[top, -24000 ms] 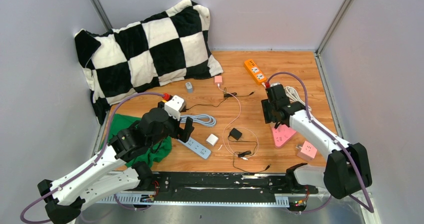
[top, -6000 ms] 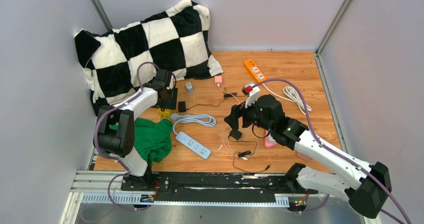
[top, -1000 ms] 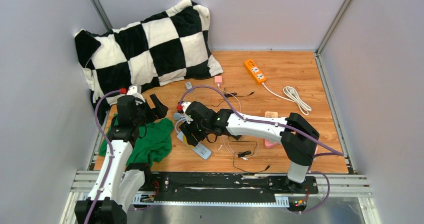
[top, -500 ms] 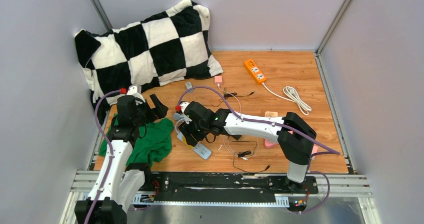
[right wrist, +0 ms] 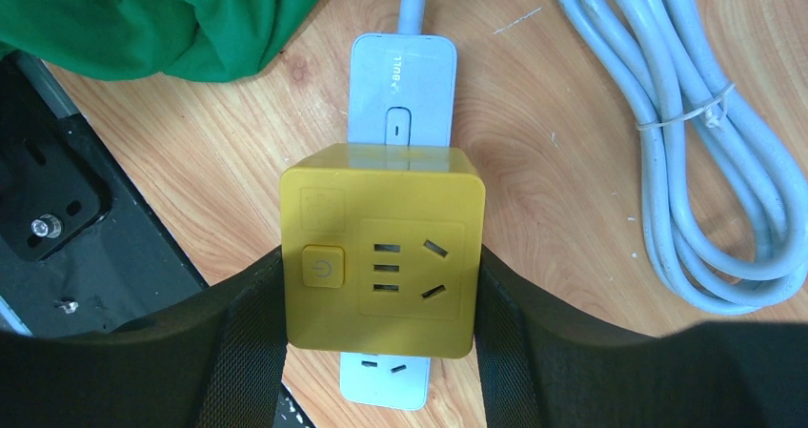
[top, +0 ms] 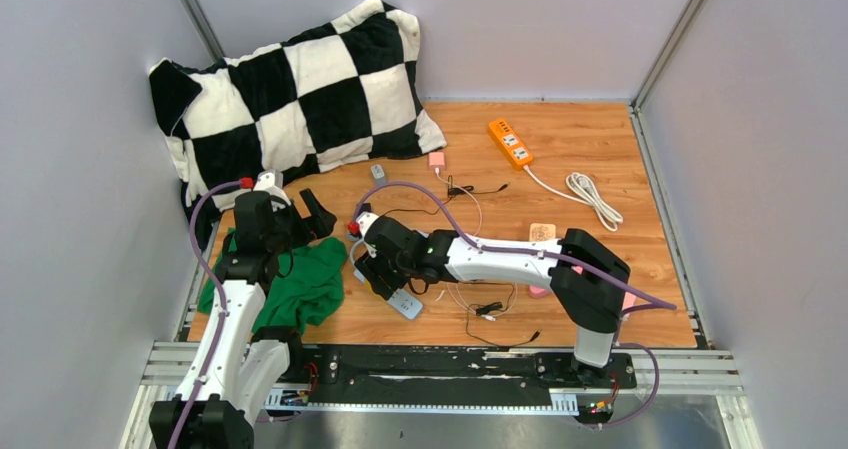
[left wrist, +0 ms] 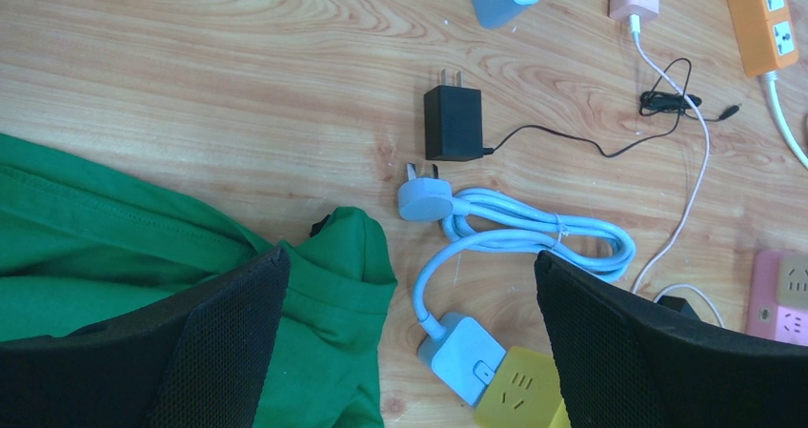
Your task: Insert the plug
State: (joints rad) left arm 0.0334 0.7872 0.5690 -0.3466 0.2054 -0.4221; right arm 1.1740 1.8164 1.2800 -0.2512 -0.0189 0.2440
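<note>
The yellow cube (right wrist: 381, 261) sat between the right gripper's (right wrist: 381, 290) jaws, which were half-open and clamped on its 2 sides, over the white strip (right wrist: 400, 75) near the table's near edge. Counted: 1 yellow cube, 1 white strip, 1 orange strip (top: 509, 141). The left gripper (left wrist: 408, 347) gaped wide, empty, above the green cloth (left wrist: 143, 256).

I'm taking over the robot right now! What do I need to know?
Left gripper: open, empty, over the edge of the green cloth.
Right gripper: shut on the yellow cube-shaped socket adapter, held over the pale blue power strip on the wooden table.
Done: adapter gripped and lined up over the strip.
Left: press it down, since I cannot tell whether its pins are in, then let go.
</note>
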